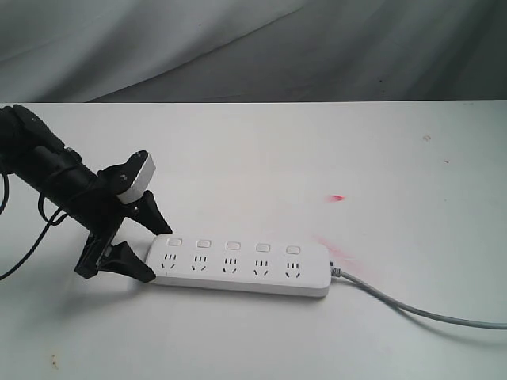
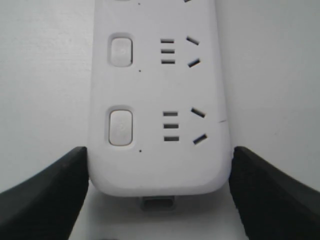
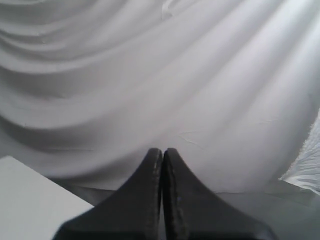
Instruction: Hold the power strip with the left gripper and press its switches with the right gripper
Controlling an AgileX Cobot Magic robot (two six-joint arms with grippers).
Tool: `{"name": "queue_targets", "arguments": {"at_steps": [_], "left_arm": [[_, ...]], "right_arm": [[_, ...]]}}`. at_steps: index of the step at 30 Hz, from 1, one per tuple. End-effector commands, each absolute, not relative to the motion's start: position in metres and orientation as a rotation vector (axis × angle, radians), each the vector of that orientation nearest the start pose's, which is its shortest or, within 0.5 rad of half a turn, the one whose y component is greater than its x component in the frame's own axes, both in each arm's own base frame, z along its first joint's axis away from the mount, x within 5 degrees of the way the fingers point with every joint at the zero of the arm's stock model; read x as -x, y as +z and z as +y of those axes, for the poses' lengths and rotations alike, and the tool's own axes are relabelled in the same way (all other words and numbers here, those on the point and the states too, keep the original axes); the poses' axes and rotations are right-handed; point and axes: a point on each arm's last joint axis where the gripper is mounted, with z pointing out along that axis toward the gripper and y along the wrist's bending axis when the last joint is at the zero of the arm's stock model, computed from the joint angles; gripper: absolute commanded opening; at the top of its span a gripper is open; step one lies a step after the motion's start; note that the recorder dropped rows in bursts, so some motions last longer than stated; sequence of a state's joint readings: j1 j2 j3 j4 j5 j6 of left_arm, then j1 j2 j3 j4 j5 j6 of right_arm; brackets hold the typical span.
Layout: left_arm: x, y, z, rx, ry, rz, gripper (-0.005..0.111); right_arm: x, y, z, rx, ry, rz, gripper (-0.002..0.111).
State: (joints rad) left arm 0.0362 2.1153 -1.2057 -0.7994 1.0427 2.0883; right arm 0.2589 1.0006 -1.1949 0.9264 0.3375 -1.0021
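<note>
On the table (image 1: pixel 317 158), left tool (image 1: pixel 156 253) pinches just the power strip (image 1: pixel 242 267) end — presses from closed right tool (image 3: pixel 162 151) may pivot it.

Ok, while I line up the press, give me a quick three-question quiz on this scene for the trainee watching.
1. True or false: the right gripper has its fingers pressed together.
2. How many switches does the power strip show in the exterior view? A three, B five, C seven.
3. Fill in: the left gripper straddles the strip's end opposite the ____.
Key: 1 true; 2 B; 3 cord.
</note>
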Motion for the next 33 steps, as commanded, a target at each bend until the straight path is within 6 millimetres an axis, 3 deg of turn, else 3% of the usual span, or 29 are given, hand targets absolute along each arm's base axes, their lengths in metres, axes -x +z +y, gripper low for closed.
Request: {"name": "queue_targets", "arguments": {"at_steps": [1, 4, 7, 15, 26, 33], "left_arm": [[-0.359, 0.105, -0.045, -1.842, -0.747, 1.890, 0.002], [-0.359, 0.105, -0.045, -1.842, -0.747, 1.890, 0.002], [-0.359, 0.105, -0.045, -1.842, -0.747, 1.890, 0.002], [-0.359, 0.105, -0.045, -1.842, -0.747, 1.890, 0.002], [-0.359, 0.105, -0.045, -1.842, -0.747, 1.890, 0.002], [-0.359, 0.105, -0.045, -1.842, -0.747, 1.890, 0.002]], "right_arm": [[-0.164, 0.496, 0.061, 0.292, 0.458, 1.388, 0.000], [-0.147, 0.497, 0.048, 0.190, 0.465, 1.394, 0.000], [-0.135, 0.484, 0.036, 0.109, 0.434, 1.448, 0.000], [-0.113, 0.411, 0.014, -0.055, 0.279, 1.698, 0.000], [-0.078, 0.325, 0.006, 0.009, 0.094, 1.796, 0.000], [-0.060, 0.275, 0.003, -0.041, 0.080, 1.824, 0.000]]}}
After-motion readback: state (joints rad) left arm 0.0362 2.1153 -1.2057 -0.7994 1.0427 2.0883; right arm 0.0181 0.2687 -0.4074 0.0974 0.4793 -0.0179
